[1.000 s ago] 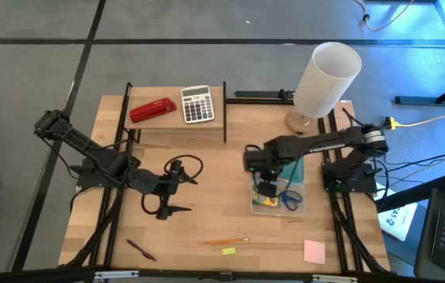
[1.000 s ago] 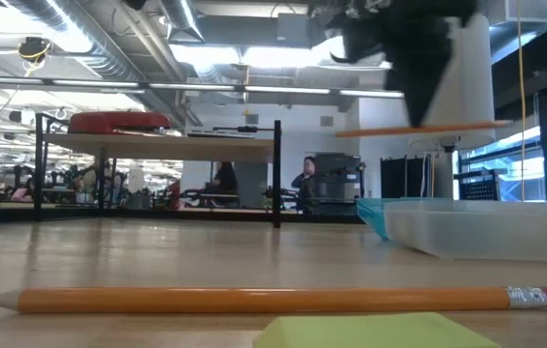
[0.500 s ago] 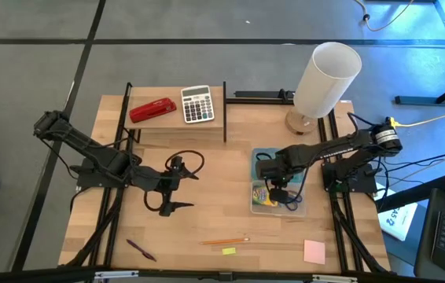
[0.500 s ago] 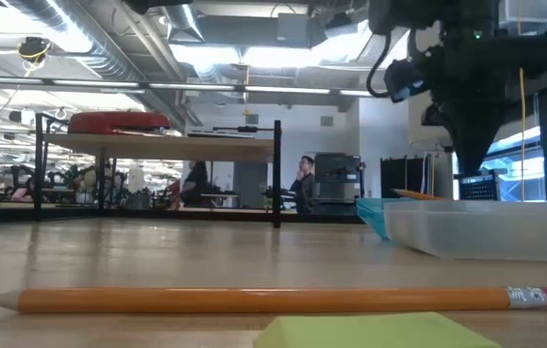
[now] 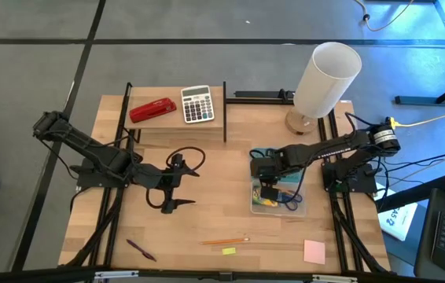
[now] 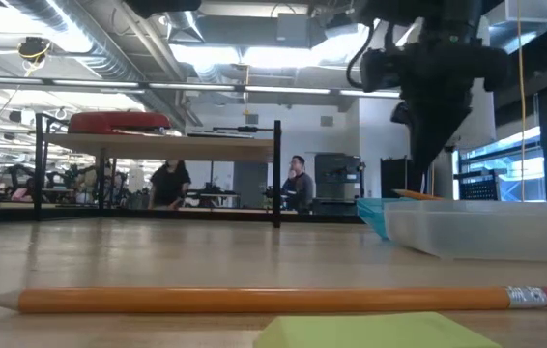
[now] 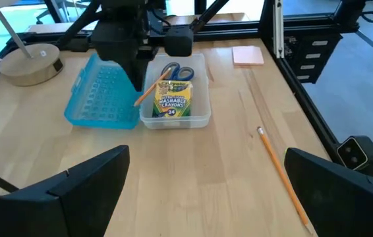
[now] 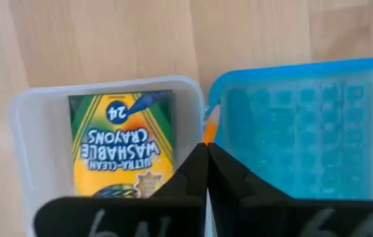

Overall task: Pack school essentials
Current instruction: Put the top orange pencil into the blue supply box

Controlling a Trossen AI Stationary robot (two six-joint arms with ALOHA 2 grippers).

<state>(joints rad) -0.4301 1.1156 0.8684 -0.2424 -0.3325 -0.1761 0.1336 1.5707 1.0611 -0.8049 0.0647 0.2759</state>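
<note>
My right gripper is shut and points down over the left end of the clear box, beside its blue lid. The crayon box and the blue-handled scissors lie in the box. One orange pencil slants over the box and lid, at my right gripper's fingertips. My left gripper hangs open over mid-table, left of the box. A second pencil, the yellow piece, the purple pen and the pink pad lie flat near the table's near edge. My right gripper comes from above, pointing down, with its shut tips right at the slanting pencil, between the box rim and the lid. The fingers themselves hide the spot, so I cannot tell whether they touch or pinch it, though the pencil shows on both sides of them.
The red stapler and grey calculator sit on a raised shelf at the far left. A white lamp stands at the far right, behind the box. Bare wood lies between the two grippers and along the near edge around the loose items.
My right gripper came down over the box, swung toward the table's right, then came back left. The pencil, first carried level high above the box, was lowered toward the box in the gripper.
</note>
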